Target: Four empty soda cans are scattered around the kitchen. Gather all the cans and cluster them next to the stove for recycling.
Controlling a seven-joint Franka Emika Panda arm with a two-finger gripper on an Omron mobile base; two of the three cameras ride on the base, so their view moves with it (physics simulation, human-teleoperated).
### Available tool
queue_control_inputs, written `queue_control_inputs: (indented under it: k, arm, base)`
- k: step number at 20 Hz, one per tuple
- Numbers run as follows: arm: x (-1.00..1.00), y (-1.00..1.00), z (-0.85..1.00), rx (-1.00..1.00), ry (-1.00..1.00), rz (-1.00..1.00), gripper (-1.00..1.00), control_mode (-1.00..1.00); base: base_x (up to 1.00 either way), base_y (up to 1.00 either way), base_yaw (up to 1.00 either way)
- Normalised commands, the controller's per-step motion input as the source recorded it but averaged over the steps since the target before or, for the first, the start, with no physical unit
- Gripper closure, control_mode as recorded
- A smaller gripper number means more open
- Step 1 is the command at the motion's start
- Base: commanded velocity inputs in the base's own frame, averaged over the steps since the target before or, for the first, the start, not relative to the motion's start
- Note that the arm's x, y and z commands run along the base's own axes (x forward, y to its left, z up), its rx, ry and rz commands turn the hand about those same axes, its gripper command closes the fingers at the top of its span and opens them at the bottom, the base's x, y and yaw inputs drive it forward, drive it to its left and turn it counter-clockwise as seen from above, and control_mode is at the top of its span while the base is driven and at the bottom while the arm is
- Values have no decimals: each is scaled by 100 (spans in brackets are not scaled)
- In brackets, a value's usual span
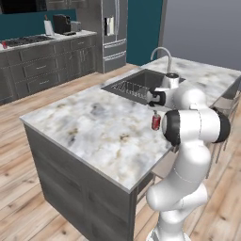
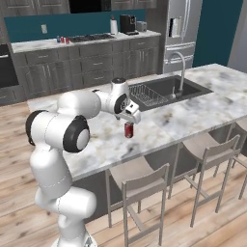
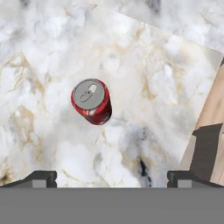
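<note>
A small red cylindrical soda can [image 3: 91,101] with a silver top stands upright on the white marble island counter [image 1: 99,136], near its stool-side edge and well apart from the sunken dark sink [image 2: 166,89]. The two-finger gripper [image 3: 112,178] hovers above the can, jaws spread wide, holding nothing.

Glossy white arm [image 1: 188,155] of rounded, bulbous segments, with black bands at the joints.

You've got a marble island [image 1: 94,127] under the claw, sink [image 2: 166,89] just beyond, stools [image 2: 140,181] on the near side, wood floor [image 1: 14,197], teal wall [image 2: 72,24] far behind
</note>
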Motion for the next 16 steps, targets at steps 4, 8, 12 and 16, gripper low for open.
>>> queue_control_inputs:
  k: [4, 8, 12, 16]
  arm:
    - [12, 0, -13, 0, 0, 0, -100, -100]
    - [15, 0, -13, 0, 0, 0, -100, -100]
    - [15, 0, -10, 0, 0, 0, -100, -100]
    - [17, 0, -7, 0, 0, 0, -100, -100]
  base:
    - [0, 0, 0]
    - [0, 0, 0]
    - [0, 0, 0]
    - [0, 0, 0]
